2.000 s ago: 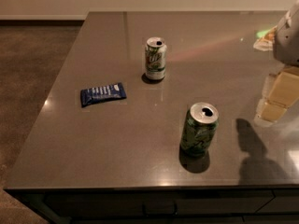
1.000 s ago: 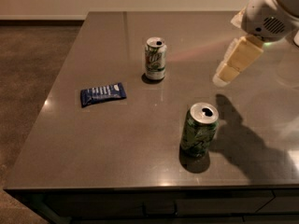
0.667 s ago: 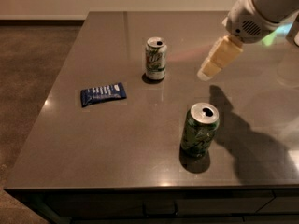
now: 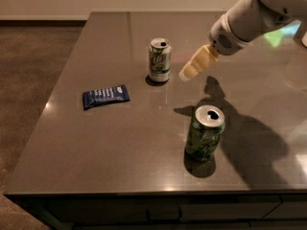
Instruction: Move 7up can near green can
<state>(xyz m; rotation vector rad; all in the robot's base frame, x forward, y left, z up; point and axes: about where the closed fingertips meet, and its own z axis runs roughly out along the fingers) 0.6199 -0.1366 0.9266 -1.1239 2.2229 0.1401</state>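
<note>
Hovering just beside the 7up can (image 4: 159, 60), pincer (image 4: 186, 74), spread wide; can likely light, slick, dentable, so grip mid-body.

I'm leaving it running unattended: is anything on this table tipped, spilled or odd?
Nothing stands out. The 7up can and the green can stand upright and apart, with no liquid on the table. The blue packet lies flat to their left. The gripper hovers just right of the 7up can.

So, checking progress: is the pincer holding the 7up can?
No, the pincer hovers beside the upright 7up can, with a visible gap of bare table between them.
</note>
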